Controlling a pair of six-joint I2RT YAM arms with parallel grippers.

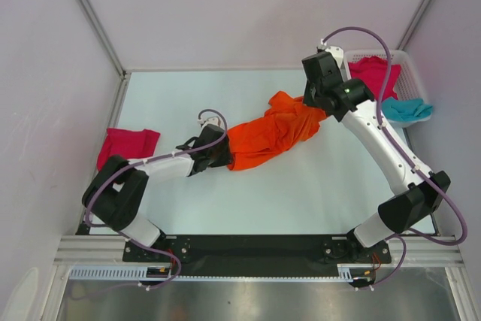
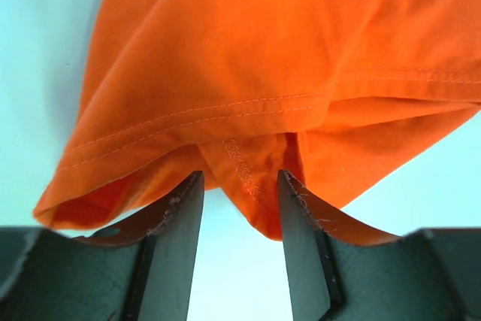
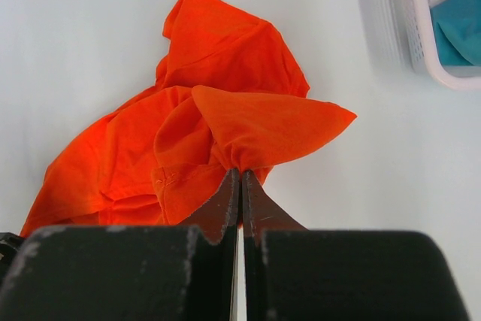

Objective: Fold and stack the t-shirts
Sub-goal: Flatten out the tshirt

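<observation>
The orange t-shirt (image 1: 270,134) lies crumpled in the middle of the table. My right gripper (image 1: 314,107) is shut on a bunched fold at its far right end, seen pinched in the right wrist view (image 3: 241,171). My left gripper (image 1: 226,155) is at the shirt's near left end. In the left wrist view it (image 2: 240,178) is open, with a hemmed fold of orange cloth (image 2: 255,73) hanging between the jaws. One magenta-pink t-shirt (image 1: 128,146) lies folded at the left. Another magenta-pink t-shirt (image 1: 373,73) and the teal t-shirt (image 1: 406,110) are in the basket.
The white lattice basket (image 1: 413,65) stands at the back right corner; its rim also shows in the right wrist view (image 3: 421,43). Walls close the table on the left, back and right.
</observation>
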